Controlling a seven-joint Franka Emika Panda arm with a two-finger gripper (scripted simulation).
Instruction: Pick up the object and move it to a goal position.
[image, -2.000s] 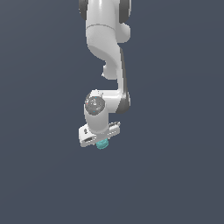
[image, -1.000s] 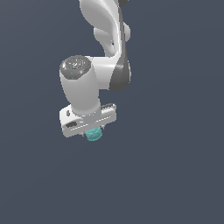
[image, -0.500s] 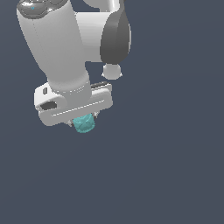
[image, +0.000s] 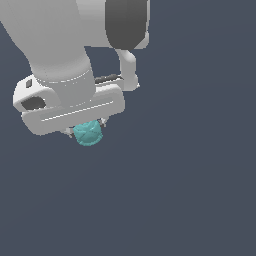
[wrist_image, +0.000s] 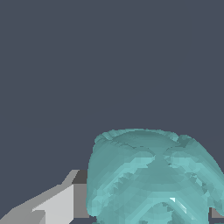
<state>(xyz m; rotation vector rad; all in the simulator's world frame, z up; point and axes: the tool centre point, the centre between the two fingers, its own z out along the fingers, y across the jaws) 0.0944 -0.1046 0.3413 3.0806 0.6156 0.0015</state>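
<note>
- Nearest the wrist camera, the object (wrist_image: 151, 177) fills much of the view: a teal, knobbly, roughly round lump; ridged bands cross over its surface and meet near the middle; one pale grey finger (wrist_image: 52, 203) shows just beside it
- In the exterior view the object (image: 88, 132) sits directly under the white gripper (image: 86, 129), tucked between its short fingers, whose tips barely show on either side; the gripper is closed narrowly around the lump and carries it, with nothing visible beneath
- Handling, as a judgement: it looks small and light against the gripper, and stiff rather than soft, since the ridges keep their form under the squeeze; the ridges probably give the pads some bite, yet the rounded shape could roll or twist if pinched off-centre; the best hold is across the widest middle, which seems to be about where it is taken now
- Farther off, the arm's thick white link (image: 50, 45) and dark joint (image: 127, 22) rise out of frame; behind everything lies a plain dark grey-blue backdrop; no bench and no goal marker can be made out
</note>
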